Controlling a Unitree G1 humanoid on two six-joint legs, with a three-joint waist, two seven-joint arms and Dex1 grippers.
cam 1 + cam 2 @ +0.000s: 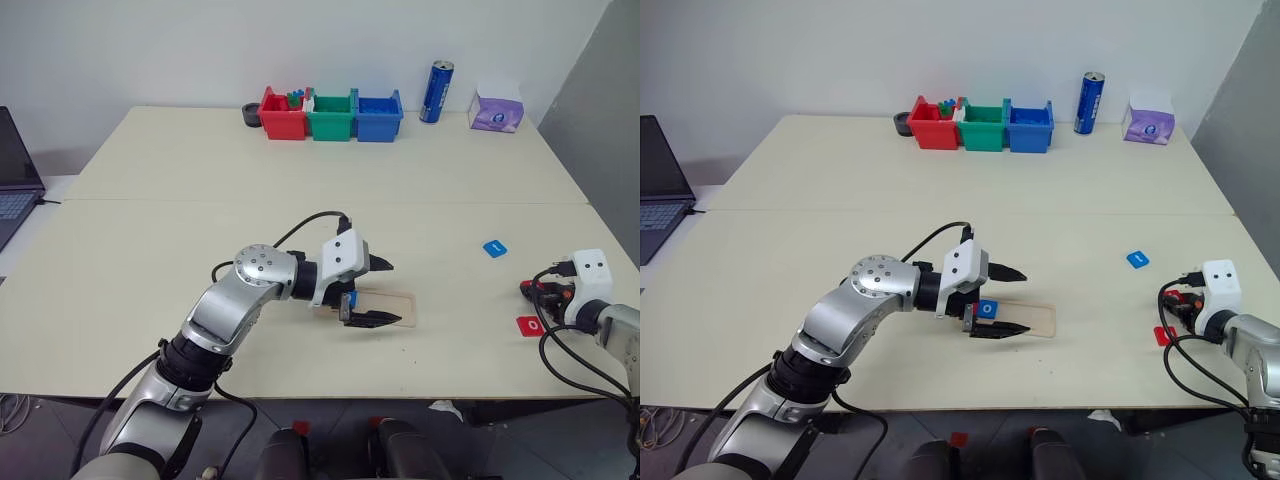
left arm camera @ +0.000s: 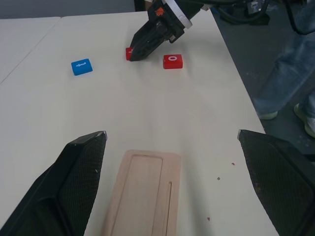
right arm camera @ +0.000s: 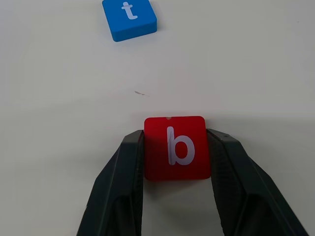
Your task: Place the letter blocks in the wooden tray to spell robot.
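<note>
The long pale wooden tray (image 2: pixel 142 194) with rounded corners and a shallow groove lies flat near the front edge of the cream table (image 1: pixel 200 230), its long side running left to right. A blue letter block with a white "o" (image 1: pixel 986 309) sits at the tray's left end, partly hidden by the left gripper (image 1: pixel 1012 300), whose two black fingers stand wide apart above the tray and hold nothing (one finger above, the other low over the wood).

Far off to the right, the right gripper (image 3: pixel 174 162) has a red square letter block marked "b" (image 3: pixel 175 147) between its fingers, both pads pressed against the block's sides while it rests on the table. Just beside it lies a red letter block with an "o" (image 2: pixel 173 61), close to the table's right edge. A blue letter block marked "t" (image 3: pixel 129 18) lies apart from them, further from the front edge, on bare table.

Between the tray and the right-hand blocks the tabletop is open. The middle and back of the table are bare too, up to the far edge, where a red, a green and a blue plastic bin (image 1: pixel 332 115) stand in a row, with a blue can (image 1: pixel 436 92) and a purple tissue pack (image 1: pixel 497 110) to their right. A laptop (image 1: pixel 15 175) sits off the left side.
</note>
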